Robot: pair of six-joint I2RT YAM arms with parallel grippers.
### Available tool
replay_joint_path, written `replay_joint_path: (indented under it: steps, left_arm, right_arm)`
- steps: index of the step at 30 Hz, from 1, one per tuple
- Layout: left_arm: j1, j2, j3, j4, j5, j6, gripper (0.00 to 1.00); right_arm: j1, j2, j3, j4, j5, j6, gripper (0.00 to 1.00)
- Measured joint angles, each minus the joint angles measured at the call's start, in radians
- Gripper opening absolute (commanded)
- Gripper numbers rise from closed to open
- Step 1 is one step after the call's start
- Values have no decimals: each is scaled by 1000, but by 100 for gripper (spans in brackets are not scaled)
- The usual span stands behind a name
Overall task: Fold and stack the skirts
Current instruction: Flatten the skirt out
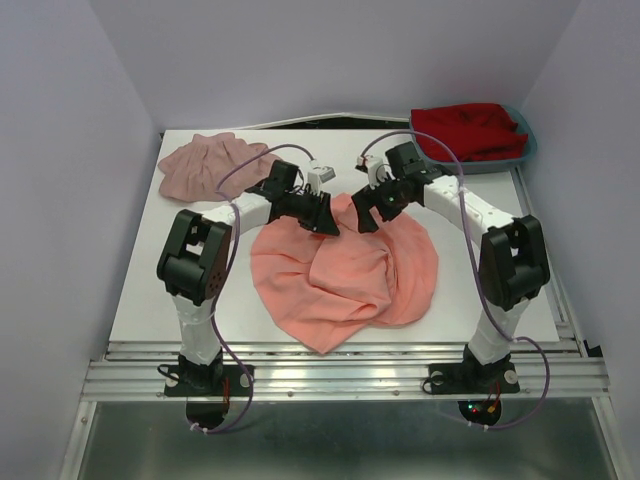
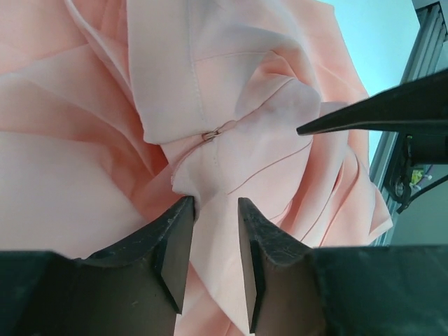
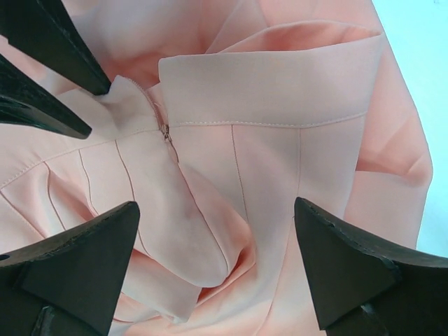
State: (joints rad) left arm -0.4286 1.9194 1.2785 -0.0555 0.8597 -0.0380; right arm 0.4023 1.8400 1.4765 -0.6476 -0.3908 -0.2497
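Salmon-coral skirt [image 1: 345, 270]: you see it lying crumpled at the centre of the white table [image 1: 140, 300], fanned out roughly round, with loose folds running across its middle. Both arms reach in over its upper edge.

Mauve-pink skirt [image 1: 210, 163]: you find it at the upper left of the top view. It lies bunched on the table, well apart from the salmon one, with neither arm on it.

Left gripper [image 2: 213, 206]: in its wrist view the two fingers [image 2: 175, 252] stand close together. A ridge of the salmon fabric runs into the narrow gap between them, just below the zip pull [image 2: 208, 135]. You cannot tell whether the fabric is truly pinched or only flanked.

Right gripper [image 3: 215, 206]: released, with the jaws spread wide. It hangs over the turned-up waistband [image 3: 273, 91] with cloth showing between the fingers and nothing held. The left gripper's fingertips show at the upper left of this view, next to the zip.

Upper right of the top view: a blue-grey basket [image 1: 528, 135] holding a red cloth [image 1: 465, 130], just beyond the right arm.
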Motion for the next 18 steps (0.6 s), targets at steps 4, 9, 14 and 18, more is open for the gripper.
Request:
replay_joint_path:
  steps: [4,9,14,18]
  left_arm:
    - [-9,0,0,0,16,0,30]
    - [-15,0,10,-6,11,4,37]
    - [-15,0,32,-24,-45,12,46]
    - [-15,4,33,-45,-94,29,46]
  right_arm:
    - [-30,-12,0,0,-57,-10,97]
    - [-56,-53,-25,12,-151,-29,98]
    - [-61,-75,-46,13,-208,-37,98]
    - [-60,-76,-51,13,-225,-43,99]
